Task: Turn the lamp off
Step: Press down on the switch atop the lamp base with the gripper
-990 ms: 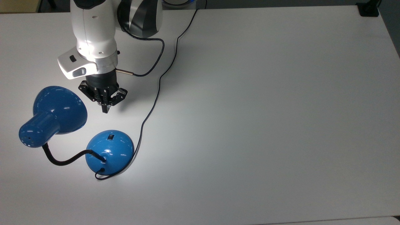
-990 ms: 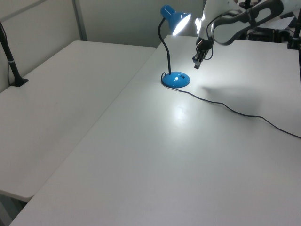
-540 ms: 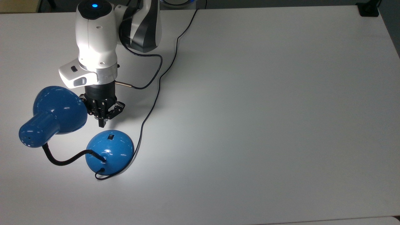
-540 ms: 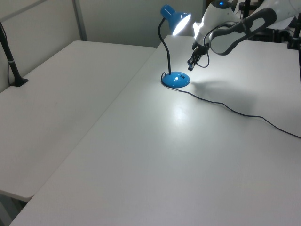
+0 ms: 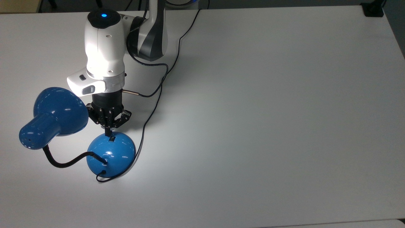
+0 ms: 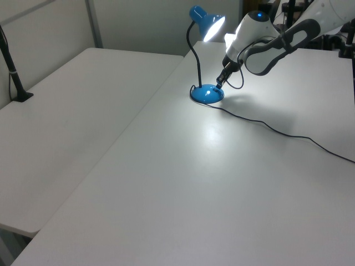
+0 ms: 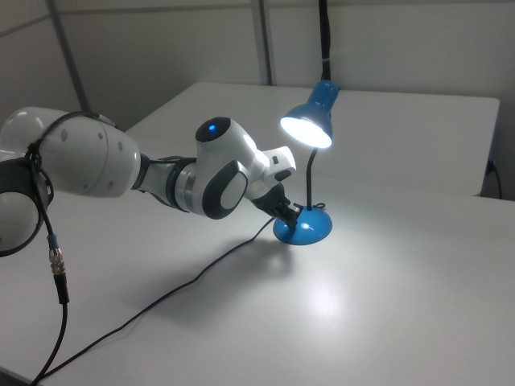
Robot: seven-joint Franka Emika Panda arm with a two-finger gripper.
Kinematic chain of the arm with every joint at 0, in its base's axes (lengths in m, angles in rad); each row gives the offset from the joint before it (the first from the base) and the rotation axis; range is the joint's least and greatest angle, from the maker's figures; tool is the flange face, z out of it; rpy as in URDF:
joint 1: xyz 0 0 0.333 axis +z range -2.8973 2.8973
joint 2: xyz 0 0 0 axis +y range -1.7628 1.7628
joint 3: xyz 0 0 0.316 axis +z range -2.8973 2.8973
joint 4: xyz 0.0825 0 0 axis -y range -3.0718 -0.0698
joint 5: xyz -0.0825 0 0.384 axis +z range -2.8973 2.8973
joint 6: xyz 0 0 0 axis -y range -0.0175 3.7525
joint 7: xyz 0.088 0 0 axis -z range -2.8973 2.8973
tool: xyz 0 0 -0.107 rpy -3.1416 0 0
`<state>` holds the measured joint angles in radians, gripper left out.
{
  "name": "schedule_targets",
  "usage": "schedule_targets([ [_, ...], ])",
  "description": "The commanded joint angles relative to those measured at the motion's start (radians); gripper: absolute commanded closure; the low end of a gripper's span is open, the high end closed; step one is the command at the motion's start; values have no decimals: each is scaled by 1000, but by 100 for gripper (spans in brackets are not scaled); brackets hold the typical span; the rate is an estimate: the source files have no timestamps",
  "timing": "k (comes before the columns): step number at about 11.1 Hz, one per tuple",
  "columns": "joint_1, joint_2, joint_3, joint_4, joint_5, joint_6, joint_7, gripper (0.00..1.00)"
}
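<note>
A broad white table [image 5: 269, 126] fills the top view, bare apart from the lamp [image 5: 110, 154] near the top view's left edge and its thin black cord [image 5: 148, 117] trailing away toward the far side. The lamp's round blue base sits on the table, its black neck curling out to the shade [image 5: 55, 115], which hangs off to the top view's left. Half a second back the gripper [image 5: 108, 134] was a little short of the base; now its tip has come forward and down until it lies right at the small black switch [image 5: 111, 138] on the dome. The fingers look pressed together into one narrow point, holding nothing, as one would want for a poke.

From the left view, the table runs beside a second white table [image 6: 66, 111], and the arm [image 6: 260, 39] reaches down over the lamp [image 6: 207, 93] with the gripper [image 6: 219, 85] at the base's top. It was plainly higher a moment earlier. The shade [image 6: 206, 21] is bright underneath.

In the right view, grey wall panels stand behind the table, the shade [image 7: 312, 121] glows and throws a pool of light on the table, and the gripper [image 7: 294, 212] meets the base [image 7: 304, 228]. Whether the tip is actually touching the switch or just above it I cannot settle from here.

So the approach looks finished and the press itself seems to be the step in hand; with the bulb lit, the task is not yet done.
</note>
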<state>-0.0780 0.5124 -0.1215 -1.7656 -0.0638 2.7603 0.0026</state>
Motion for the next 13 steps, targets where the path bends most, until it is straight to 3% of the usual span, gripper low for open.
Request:
schedule_targets([
  [1, -9, 11, 22, 6, 16, 21, -26, 100],
  [10, -9, 20, 25, -14, 16, 33, -16, 100],
  [13, -8, -101, 61, -20, 16, -228, -9, 100],
])
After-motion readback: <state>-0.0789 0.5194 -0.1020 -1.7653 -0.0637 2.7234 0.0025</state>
